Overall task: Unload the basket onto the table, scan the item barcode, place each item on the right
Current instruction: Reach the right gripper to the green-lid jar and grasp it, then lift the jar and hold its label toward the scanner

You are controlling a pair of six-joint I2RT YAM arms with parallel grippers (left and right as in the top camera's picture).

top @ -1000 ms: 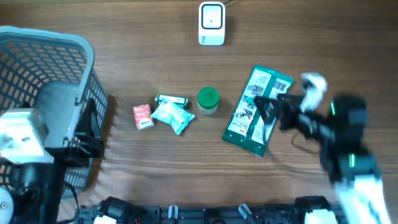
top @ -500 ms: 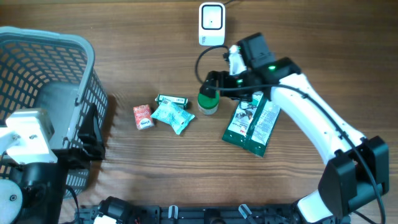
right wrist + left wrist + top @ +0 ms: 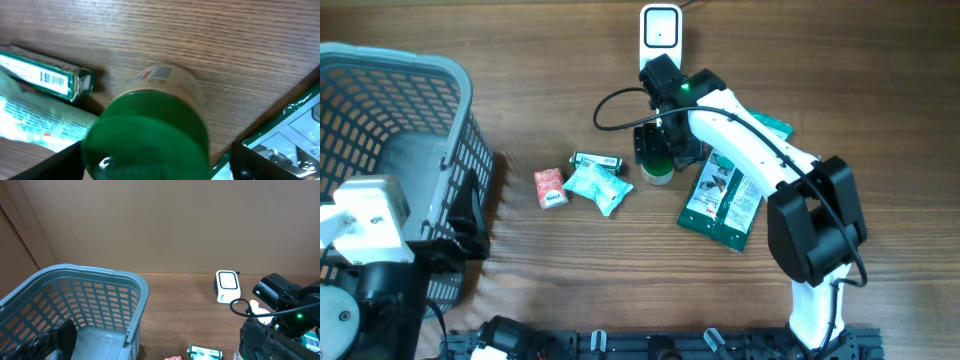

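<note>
1. Wooden table point(image 3: 620, 280) carries every item. A plain brown wall stands behind it in the left wrist view.
2. Scanner point(image 3: 660, 38): white, upright at the far edge, near the centre line.
3. Jar point(image 3: 657, 178): upright near mid-table, in front of the scanner and apart from it. It has a green lid point(image 3: 145, 135) and a beige side with a small label, too blurred to read.
4. Right gripper point(image 3: 155, 155): sits over the jar, one finger point(image 3: 50, 165) on each side of the lid. The jaws stand wide. One finger is at the lid's edge, and a gap shows at the other. No firm grip can be confirmed.
5. Right arm point(image 3: 750, 140): reaches in from the near right corner and crosses above the pack point(image 3: 720, 215).
6. The pack is green, lies flat just right of the jar, and is partly hidden by the arm.
7. Left of the jar lie a green box point(image 3: 595, 159), a teal pouch point(image 3: 597, 187) touching it, and a red packet point(image 3: 550, 187) just beside the pouch.
8. Basket point(image 3: 390, 110): grey with latticed walls, at the left end of the table, well apart from the jar.
9. Left gripper point(image 3: 157, 332): hangs by the basket with its jaws wide, and nothing is between them.
</note>
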